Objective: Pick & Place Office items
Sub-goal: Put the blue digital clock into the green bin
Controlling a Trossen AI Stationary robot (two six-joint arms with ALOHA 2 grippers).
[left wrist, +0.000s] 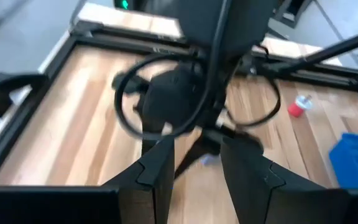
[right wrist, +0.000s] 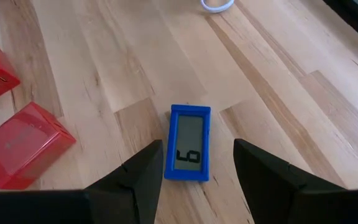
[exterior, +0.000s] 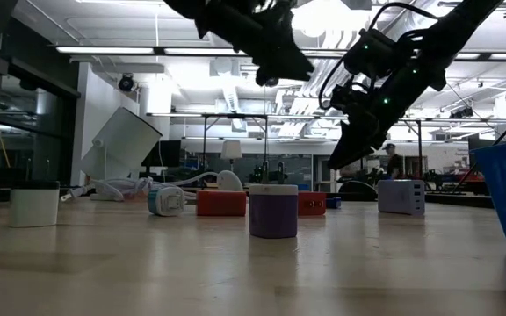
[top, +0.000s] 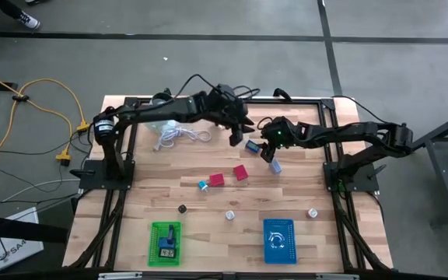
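Note:
The office items lie scattered on the wooden table (top: 154,194). A blue timer (right wrist: 189,143) with a grey display lies flat just ahead of my right gripper (right wrist: 197,180), whose open fingers stand above it, one on each side, touching nothing. In the high view the timer (top: 252,145) lies between both grippers. My left gripper (top: 236,137) hangs open high over the table, just far-left of the timer, facing the right arm. Two red blocks (top: 241,173) (top: 216,180) rest flat nearer the front. A pale blue-grey block (top: 275,166) lies under the right gripper (top: 267,154).
A green basket (top: 166,243) and a blue basket (top: 279,239) stand at the near edge. Small pieces lie in a row a little farther in: a black one (top: 183,208), a white one (top: 229,215), another (top: 313,211). A coiled white cable (top: 179,134) lies at the far left.

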